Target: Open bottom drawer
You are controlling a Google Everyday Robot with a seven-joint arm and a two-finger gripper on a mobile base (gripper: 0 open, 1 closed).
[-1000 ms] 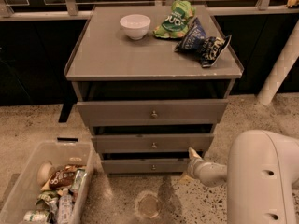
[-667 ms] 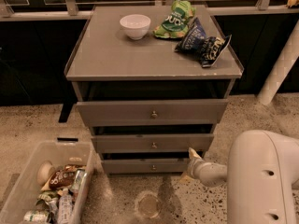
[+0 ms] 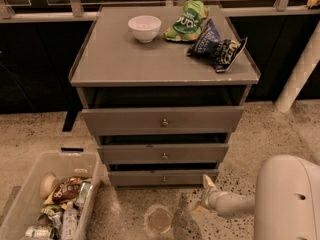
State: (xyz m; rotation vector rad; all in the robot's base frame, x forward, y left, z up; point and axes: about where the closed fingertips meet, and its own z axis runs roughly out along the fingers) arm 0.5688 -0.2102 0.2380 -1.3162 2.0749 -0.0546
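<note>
Bottom drawer [image 3: 145, 177], lower centre of frame, looks shut or barely out. Gripper [image 3: 207, 189] low, right of centre, near the drawer's right corner, off the knob [image 3: 164, 179]; fully open. Whole pull left to do.

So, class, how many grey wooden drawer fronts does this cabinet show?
3: the widest top drawer front, the mid-sized middle drawer front, and the narrow bottom drawer. The gripper sits low by the bottom drawer's right end.
</note>
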